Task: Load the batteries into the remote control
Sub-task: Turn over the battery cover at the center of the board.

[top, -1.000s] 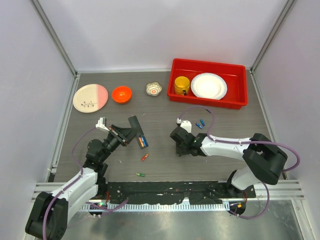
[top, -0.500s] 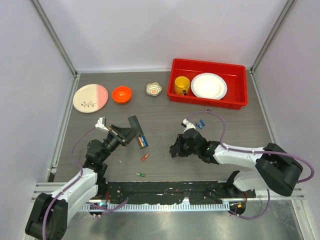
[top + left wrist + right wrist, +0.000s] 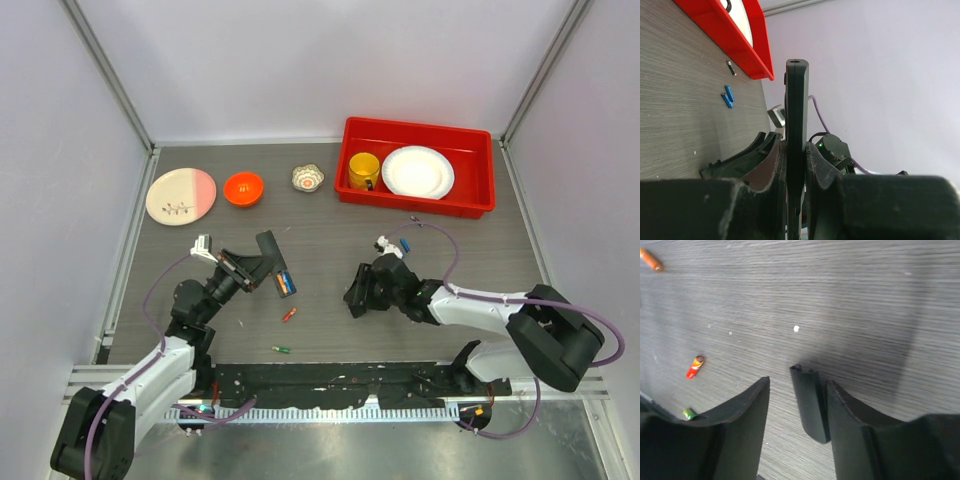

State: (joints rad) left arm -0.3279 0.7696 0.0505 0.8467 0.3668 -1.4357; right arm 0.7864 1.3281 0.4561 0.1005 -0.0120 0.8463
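Partly loaded: two batteries point(image 3: 284, 284) seem seated in the remote control point(image 3: 270, 250), clamped by left gripper point(image 3: 796, 160); others left beside it; right gripper point(image 3: 799, 382) parted.

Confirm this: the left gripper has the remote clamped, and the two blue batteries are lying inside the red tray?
Not quite. The left gripper does clamp the remote, but the two blue batteries lie on the table, outside the red tray. The left wrist view shows it.
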